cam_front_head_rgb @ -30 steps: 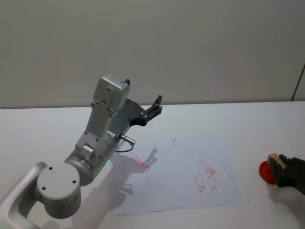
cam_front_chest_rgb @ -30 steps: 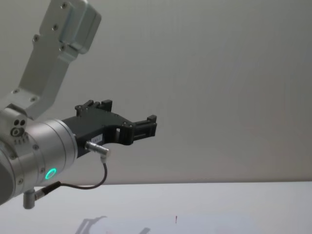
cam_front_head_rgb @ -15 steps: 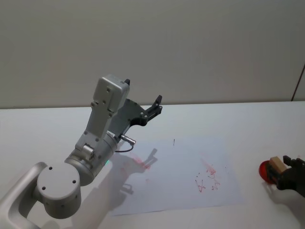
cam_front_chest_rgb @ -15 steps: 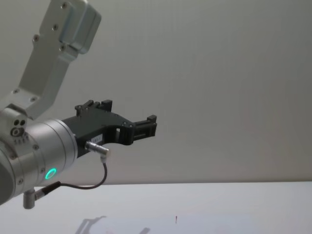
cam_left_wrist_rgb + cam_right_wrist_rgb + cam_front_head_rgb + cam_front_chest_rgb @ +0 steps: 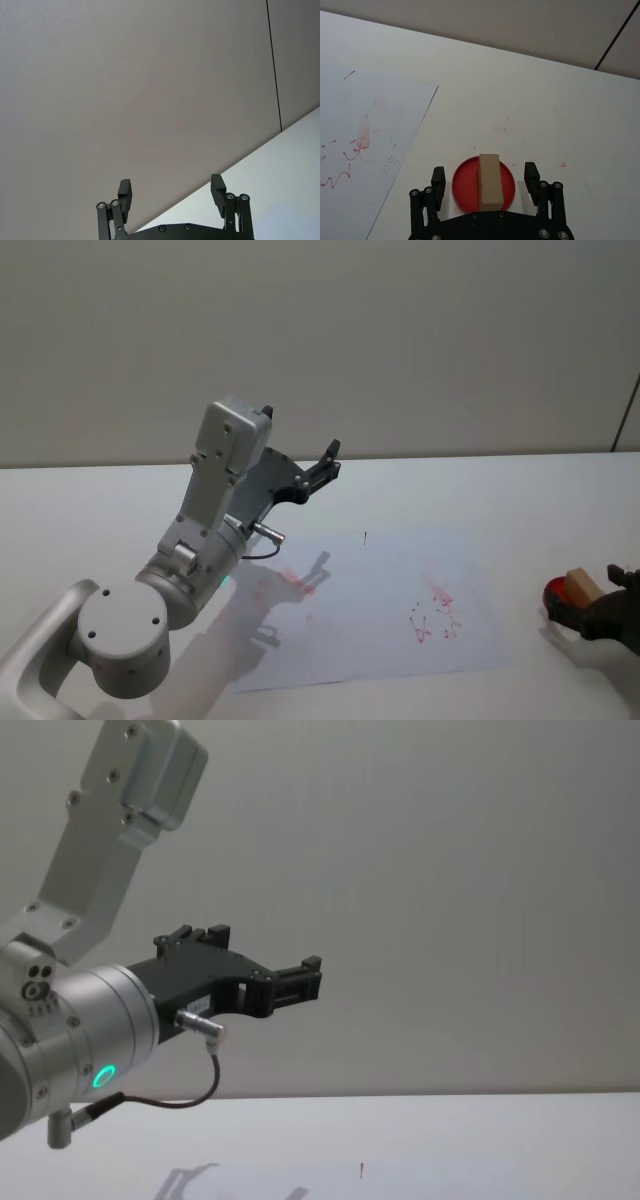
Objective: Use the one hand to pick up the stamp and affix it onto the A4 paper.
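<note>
The stamp (image 5: 489,181) sits ungrasped on its red pad (image 5: 463,187) between the right pincer's (image 5: 485,181) wide-open fingers, paper (image 5: 380,600) unreached.

A plain grey-beige wall (image 5: 420,340) fills the back of the scene, matte and unmarked — its surface evenly lit. A thin dark vertical seam (image 5: 627,410) runs down it at the far right of the head view, and shows again as a black line in both wrist views. Below the wall a white table (image 5: 500,490) stretches across, meeting it in a straight edge. The light is soft and diffuse — grey shadows fall on the tabletop toward the near left.
</note>
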`<state>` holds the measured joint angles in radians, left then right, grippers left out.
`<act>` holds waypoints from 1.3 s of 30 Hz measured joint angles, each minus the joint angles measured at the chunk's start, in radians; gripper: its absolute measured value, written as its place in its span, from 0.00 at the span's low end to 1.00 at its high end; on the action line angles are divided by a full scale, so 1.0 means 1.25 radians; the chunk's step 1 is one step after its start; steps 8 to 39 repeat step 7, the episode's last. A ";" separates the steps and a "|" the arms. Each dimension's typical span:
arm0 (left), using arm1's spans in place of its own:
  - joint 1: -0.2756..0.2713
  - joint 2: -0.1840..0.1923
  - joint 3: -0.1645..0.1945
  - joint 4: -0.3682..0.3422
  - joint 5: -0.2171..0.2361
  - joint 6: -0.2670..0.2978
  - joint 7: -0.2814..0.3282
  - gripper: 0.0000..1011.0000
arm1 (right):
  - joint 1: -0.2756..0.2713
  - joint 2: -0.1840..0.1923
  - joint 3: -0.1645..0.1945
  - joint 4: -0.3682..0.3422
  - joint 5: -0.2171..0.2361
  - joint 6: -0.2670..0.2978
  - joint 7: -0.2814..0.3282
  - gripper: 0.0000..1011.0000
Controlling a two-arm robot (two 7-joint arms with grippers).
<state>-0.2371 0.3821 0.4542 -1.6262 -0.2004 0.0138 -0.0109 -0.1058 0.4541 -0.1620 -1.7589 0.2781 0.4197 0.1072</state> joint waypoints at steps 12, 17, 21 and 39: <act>0.000 0.000 0.000 0.000 0.000 0.000 0.000 0.99 | 0.000 0.000 0.000 0.001 -0.001 0.000 0.000 0.99; 0.000 0.000 0.000 0.000 0.000 0.000 0.000 0.99 | 0.000 0.000 0.000 0.001 -0.001 0.000 0.000 0.99; 0.000 0.000 0.000 0.000 0.000 0.000 0.000 0.99 | 0.000 0.000 0.000 0.001 -0.001 0.000 0.000 0.99; 0.000 0.000 0.000 0.000 0.000 0.000 0.000 0.99 | 0.000 0.000 0.000 0.001 -0.001 0.000 0.000 0.99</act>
